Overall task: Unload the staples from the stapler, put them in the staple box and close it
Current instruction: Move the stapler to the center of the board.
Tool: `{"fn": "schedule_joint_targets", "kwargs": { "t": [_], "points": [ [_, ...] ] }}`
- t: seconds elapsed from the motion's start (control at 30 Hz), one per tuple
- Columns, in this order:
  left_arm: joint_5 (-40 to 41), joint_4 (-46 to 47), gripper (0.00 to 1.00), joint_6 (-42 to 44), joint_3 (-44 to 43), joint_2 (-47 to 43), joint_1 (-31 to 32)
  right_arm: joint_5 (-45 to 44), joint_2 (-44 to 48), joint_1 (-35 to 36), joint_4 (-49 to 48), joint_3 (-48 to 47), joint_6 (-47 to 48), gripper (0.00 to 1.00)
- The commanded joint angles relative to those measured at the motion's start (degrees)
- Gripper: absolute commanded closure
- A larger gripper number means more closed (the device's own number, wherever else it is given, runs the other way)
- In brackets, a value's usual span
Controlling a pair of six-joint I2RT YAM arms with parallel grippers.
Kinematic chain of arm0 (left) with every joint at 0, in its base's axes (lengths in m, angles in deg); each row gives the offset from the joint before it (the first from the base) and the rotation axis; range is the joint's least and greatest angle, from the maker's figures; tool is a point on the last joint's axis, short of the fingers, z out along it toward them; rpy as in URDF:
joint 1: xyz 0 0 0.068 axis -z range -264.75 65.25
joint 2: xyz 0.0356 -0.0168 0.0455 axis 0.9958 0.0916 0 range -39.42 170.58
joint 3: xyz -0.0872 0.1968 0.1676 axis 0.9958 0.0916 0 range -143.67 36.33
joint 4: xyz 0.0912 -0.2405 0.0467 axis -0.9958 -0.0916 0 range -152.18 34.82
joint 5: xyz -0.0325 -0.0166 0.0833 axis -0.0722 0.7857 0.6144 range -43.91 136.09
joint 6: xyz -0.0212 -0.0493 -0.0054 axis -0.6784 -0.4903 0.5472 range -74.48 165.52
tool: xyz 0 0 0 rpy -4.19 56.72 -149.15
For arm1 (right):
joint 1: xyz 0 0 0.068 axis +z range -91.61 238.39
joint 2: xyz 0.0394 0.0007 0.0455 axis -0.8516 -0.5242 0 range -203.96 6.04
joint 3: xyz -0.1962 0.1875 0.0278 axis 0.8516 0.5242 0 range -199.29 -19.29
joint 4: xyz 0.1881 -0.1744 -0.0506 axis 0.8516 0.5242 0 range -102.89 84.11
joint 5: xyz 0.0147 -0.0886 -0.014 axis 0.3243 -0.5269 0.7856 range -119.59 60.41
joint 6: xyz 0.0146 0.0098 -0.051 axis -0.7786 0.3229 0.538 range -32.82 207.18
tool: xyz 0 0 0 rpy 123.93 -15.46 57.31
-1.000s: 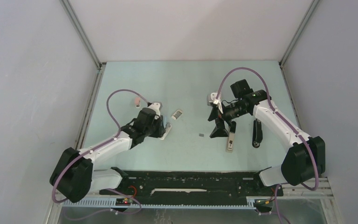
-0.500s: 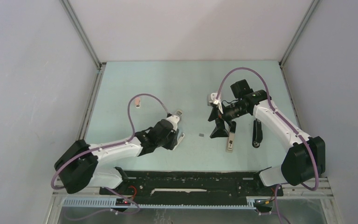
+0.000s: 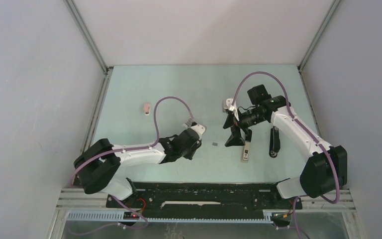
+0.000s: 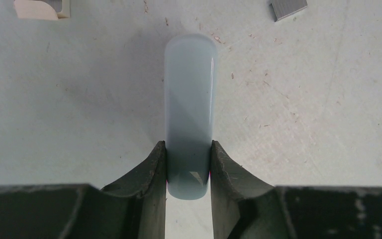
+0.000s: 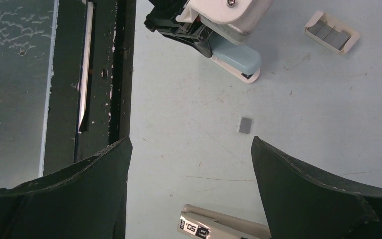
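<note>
Pale blue in colour, the stapler [image 4: 189, 99] is gripped at its near end by the left claw [image 4: 188, 154], jaws narrowed against both of its sides. The staples [image 4: 287, 8], one short grey strip, lie flat on the table [image 4: 328, 124], apart from the stapler's far tip. The right claw [image 5: 190, 144] hangs above the strip with jaws wide, holding nothing. A white stapler [image 5: 219, 226] and a staple box [image 5: 332, 32] lie nearby.

The stapler [image 4: 189, 89] in the left hand [image 4: 188, 149] was smooth, glossy pale-blue plastic. The desk [image 4: 303, 124] under it was matt and scuffed; the staples [image 4: 287, 8] beyond, dull grey metal.
</note>
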State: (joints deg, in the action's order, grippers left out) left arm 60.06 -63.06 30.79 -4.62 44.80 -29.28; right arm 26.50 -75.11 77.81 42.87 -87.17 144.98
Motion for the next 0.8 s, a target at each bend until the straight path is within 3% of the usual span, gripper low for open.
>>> {"fn": "schedule_joint_targets", "kwargs": {
  "t": [0.0, 0.23, 0.5, 0.67, 0.77],
  "points": [
    [0.42, 1.04, 0.62, -0.53, -1.62, 0.97, 0.57, 1.52, 1.44, -0.43, 0.72, -0.01, 1.14, 0.00],
    [1.27, 1.99, 0.31, -1.19, 0.74, -4.42, 0.58, 1.14, 1.43, -0.26, 0.66, -0.04, 1.23, 0.00],
    [0.53, 2.52, 0.21, 0.78, 3.06, -12.22, 0.52, -1.05, 1.92, 1.49, 0.06, -0.04, 1.31, 0.00],
    [0.97, 5.56, 0.06, 1.36, 6.68, -20.54, -0.44, -5.16, 3.47, 4.89, -0.72, -0.03, 2.92, 0.00],
    [-2.16, 6.80, 0.03, 1.15, 8.22, -24.50, -3.27, -6.50, 4.99, 6.45, -1.01, 0.02, 5.76, 0.00]
  ]
}}
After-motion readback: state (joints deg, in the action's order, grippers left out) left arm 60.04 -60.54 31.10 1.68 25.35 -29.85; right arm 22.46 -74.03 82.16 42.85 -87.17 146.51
